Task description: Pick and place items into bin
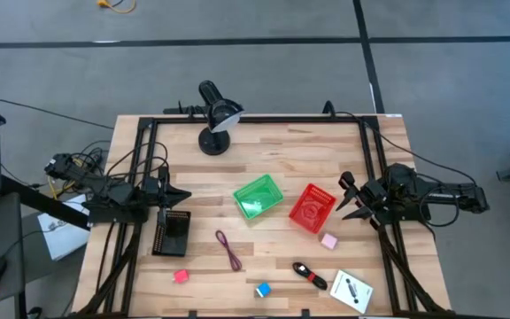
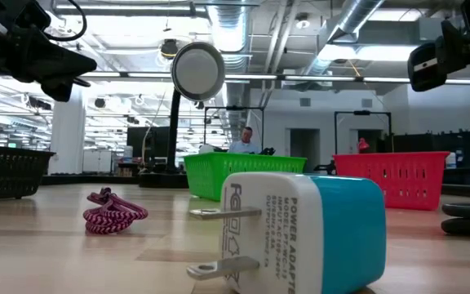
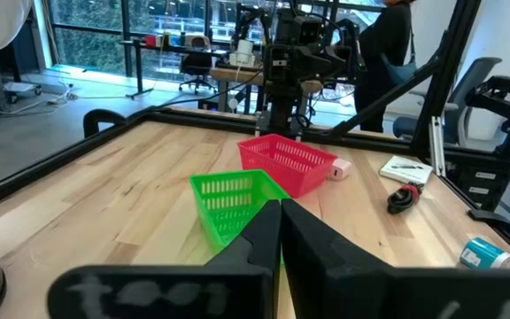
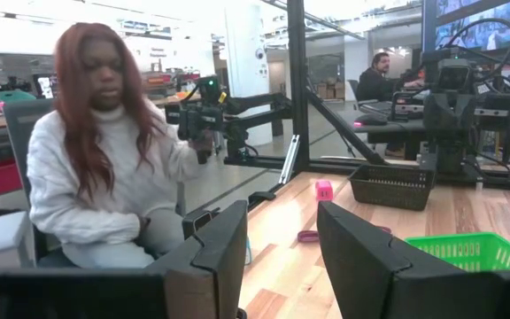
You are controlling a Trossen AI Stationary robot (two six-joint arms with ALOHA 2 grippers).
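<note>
Wooden table (image 1: 264, 146) holds all items outside bins | pale pink cube (image 1: 329, 240) beside red basket (image 1: 312, 207), blue cube (image 1: 263, 290) at near edge | left gripper (image 1: 172, 196) pinched closed, right gripper (image 1: 351, 197) partly open, both empty | risk: nudging red basket while reaching.

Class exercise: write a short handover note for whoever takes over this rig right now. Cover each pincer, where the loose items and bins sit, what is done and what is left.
Left pincer: shut, empty, above the black bin.
Right pincer: open, empty, beside the red bin.
Green bin mid-table; no items can be seen in the three bins.
Loose on the table: maroon cord, red-pink block, blue cube, black-and-red cable, white card, pale pink cube.
Done: nothing binned.
Left: all six items.
</note>
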